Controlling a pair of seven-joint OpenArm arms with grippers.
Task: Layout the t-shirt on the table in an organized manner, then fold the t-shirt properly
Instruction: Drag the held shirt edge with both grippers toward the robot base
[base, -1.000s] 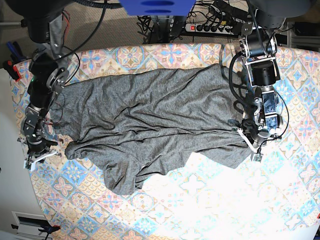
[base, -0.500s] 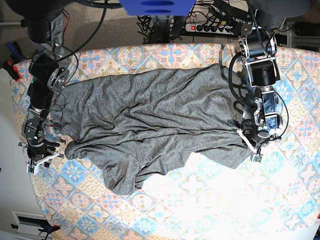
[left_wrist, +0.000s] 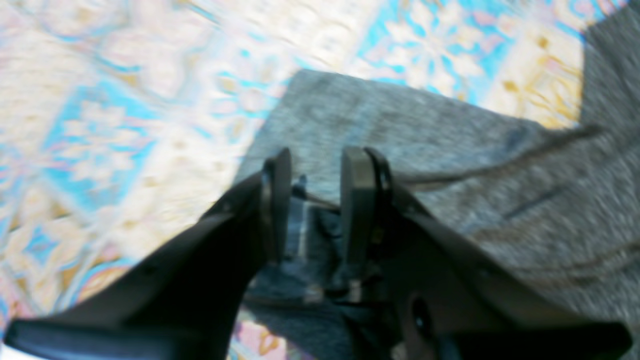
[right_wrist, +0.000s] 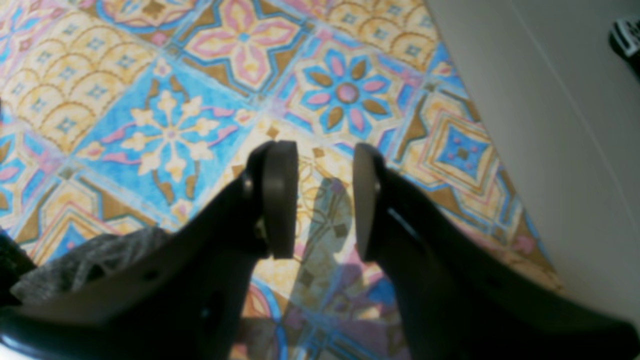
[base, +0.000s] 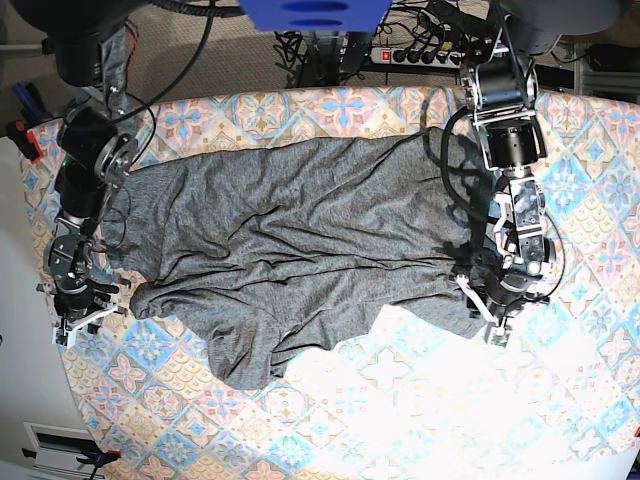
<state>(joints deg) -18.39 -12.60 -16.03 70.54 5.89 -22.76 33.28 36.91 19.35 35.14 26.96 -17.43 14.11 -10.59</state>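
Observation:
The dark grey t-shirt (base: 300, 250) lies spread but rumpled across the patterned table (base: 400, 400), with a bunched fold low on its left half. My left gripper (base: 490, 318) hangs open over the shirt's right corner. In the left wrist view its jaws (left_wrist: 312, 165) stand apart above the grey fabric (left_wrist: 400, 120), gripping nothing, with the table (left_wrist: 100, 100) beyond. My right gripper (base: 85, 322) is just off the shirt's left side. The right wrist view shows it (right_wrist: 325, 165) open over bare table (right_wrist: 150, 125), with a scrap of shirt (right_wrist: 90, 255) at lower left.
The table's left edge runs close to my right gripper, and a plain grey surface (right_wrist: 550, 125) lies beyond it. A power strip with cables (base: 420, 52) sits behind the table. A blue object (base: 310, 12) hangs at top centre.
Both grippers have opened from shut. In the base view my left arm has shifted left and down along the shirt's right corner. The right arm has hardly moved.

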